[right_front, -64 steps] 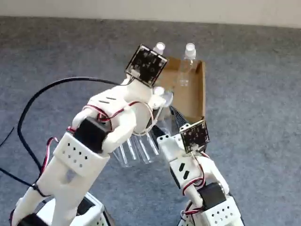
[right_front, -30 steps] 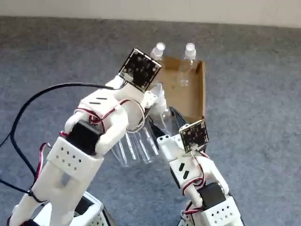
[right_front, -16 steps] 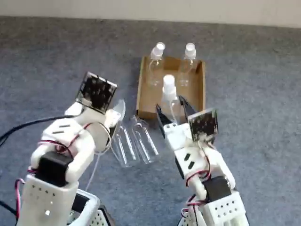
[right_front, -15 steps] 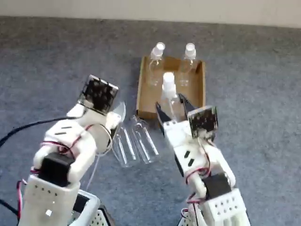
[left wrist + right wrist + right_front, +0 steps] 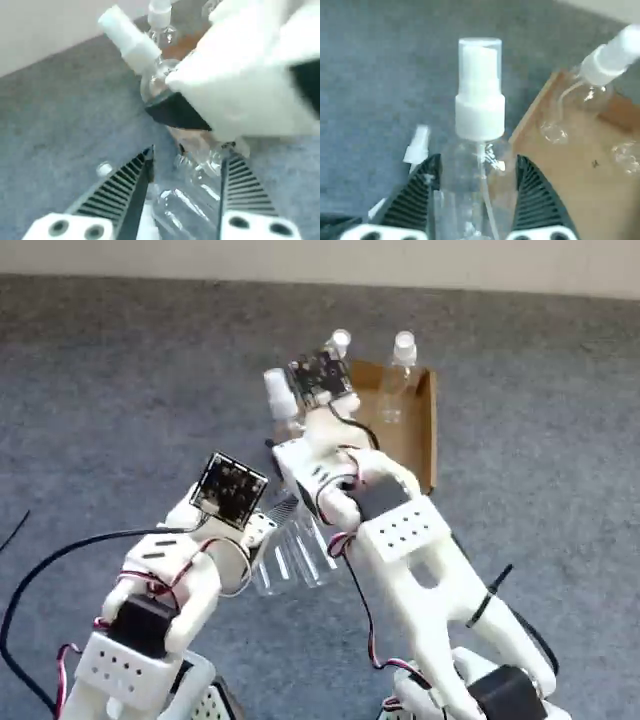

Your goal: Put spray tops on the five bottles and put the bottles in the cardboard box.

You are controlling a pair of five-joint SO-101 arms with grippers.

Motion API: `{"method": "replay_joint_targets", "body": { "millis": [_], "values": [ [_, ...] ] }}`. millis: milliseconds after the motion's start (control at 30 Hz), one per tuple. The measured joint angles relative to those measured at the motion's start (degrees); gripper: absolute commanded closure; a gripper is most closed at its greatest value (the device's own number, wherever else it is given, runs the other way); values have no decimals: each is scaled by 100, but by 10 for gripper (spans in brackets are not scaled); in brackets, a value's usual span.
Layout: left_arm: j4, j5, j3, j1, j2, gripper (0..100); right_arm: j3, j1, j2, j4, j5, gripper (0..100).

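My right gripper [image 5: 477,166] is shut on a clear bottle [image 5: 479,150] with a white spray top [image 5: 479,90]. In the high view this held bottle [image 5: 285,420] hangs just left of the cardboard box [image 5: 408,445], with the right gripper [image 5: 292,445] under its top. Two capped bottles [image 5: 396,375] stand at the far end of the box. Two uncapped clear bottles [image 5: 295,558] lie on the carpet. My left gripper [image 5: 189,156] is open just above them, nothing between its fingers. A loose spray top [image 5: 103,168] lies on the carpet nearby.
Grey carpet [image 5: 120,390] covers the whole surface. The right arm [image 5: 400,540] stretches across the lying bottles toward the box. The left arm's black cable [image 5: 40,580] loops at the near left. A pale wall [image 5: 500,260] borders the far edge.
The right arm has stretched forward and to the left, carrying the capped bottle from the box's near end to its left side. The left arm has pulled back and lowered toward the lying bottles.
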Motion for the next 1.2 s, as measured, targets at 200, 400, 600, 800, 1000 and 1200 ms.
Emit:
{"method": "replay_joint_targets", "body": {
  "millis": [200, 400, 600, 800, 1000, 1200],
  "values": [
    [-782, 0, 571, -536, -9, 793, -484, -62, -79, 888, -290, 995],
    [-888, 0, 607, -580, -9, 793, -484, -62, -457, 1380, -290, 995],
    [-229, 0, 290, -316, -299, 789, -484, -62, -536, 1143, -308, 995],
    [202, 0, 281, -26, -721, 789, -484, -237, -536, 1002, -334, 995],
    [-158, -202, 615, -97, -738, 793, -607, -422, -536, 1319, -334, 995],
    [-396, -255, 712, -281, -765, 793, -1064, -422, -536, 1758, -334, 995]
  ]
}}
